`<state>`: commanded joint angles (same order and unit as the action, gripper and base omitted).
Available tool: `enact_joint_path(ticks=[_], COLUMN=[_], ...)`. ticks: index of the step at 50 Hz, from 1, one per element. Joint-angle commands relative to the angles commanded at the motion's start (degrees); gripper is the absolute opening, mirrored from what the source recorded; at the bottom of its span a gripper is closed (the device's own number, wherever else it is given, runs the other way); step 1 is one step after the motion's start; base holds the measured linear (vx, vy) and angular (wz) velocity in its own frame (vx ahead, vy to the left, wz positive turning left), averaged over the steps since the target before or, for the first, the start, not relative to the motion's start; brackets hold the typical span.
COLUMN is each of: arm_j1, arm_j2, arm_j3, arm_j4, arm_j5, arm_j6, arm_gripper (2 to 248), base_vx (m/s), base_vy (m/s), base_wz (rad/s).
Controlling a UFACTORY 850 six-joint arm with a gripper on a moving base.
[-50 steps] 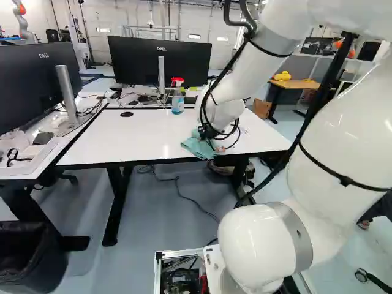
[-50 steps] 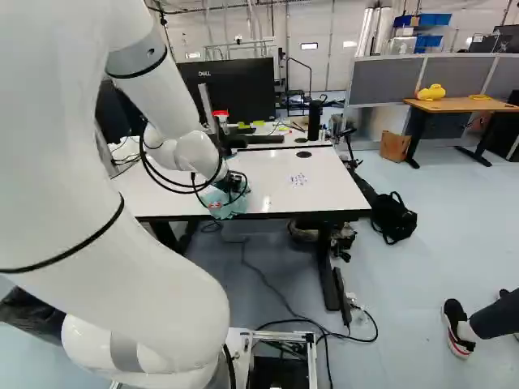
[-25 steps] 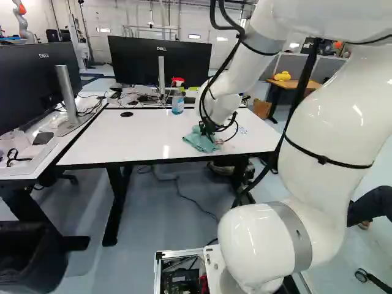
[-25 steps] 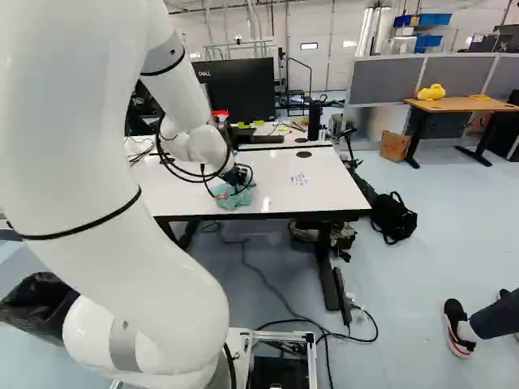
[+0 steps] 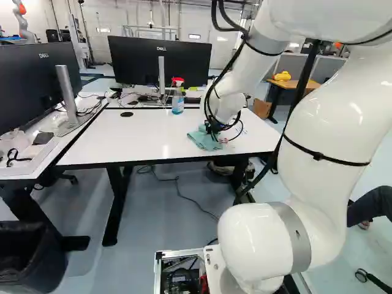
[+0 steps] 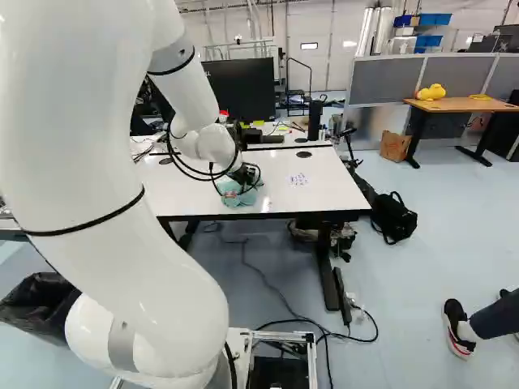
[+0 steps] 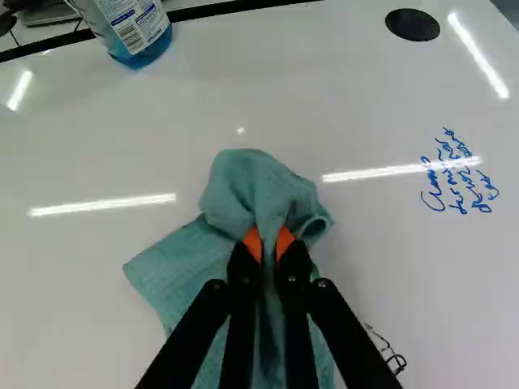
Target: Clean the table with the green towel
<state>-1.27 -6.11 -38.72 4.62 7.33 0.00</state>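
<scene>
Black two-fingered claw [image 5: 211, 127] holds the soft green cloth towel [image 7: 182, 271], gathered between its orange pads [image 7: 253, 243]. Loose folds spread on the tabletop to the left of the fingers and toward the near side. In the left base view, the towel lies on the right part of the white rectangular table [image 5: 153, 135], close to the near edge. Blue handwriting [image 7: 458, 174] runs across the surface to the towel's right, and small black ink marks [image 7: 385, 348] sit nearer, just right of the claw. Far and left of the towel stands a clear spray bottle [image 5: 177, 103] with blue liquid and a red-and-white trigger top.
</scene>
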Motion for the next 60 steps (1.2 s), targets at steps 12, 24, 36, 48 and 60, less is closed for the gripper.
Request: enact_joint_path(ticks=[12, 24, 36, 48, 60], arm_j1=[0.34, 2.43, 4.85, 7.3, 9.79], arm_j2=[1.25, 3.43, 4.41, 4.17, 4.82], arm_j3=[0.31, 0.8, 0.89, 0.63, 1.31], arm_j4=[0.0, 0.0, 0.0, 0.0, 0.0], arm_j5=[0.0, 0.0, 0.0, 0.0, 0.0], arm_j6=[0.0, 0.0, 0.0, 0.0, 0.0], arm_gripper=[40, 40, 40, 40, 40], base_vx=[0.0, 0.0, 0.0, 0.0, 0.0], base_vy=[0.0, 0.0, 0.0, 0.0, 0.0], base_wz=[0.0, 0.0, 0.0, 0.0, 0.0])
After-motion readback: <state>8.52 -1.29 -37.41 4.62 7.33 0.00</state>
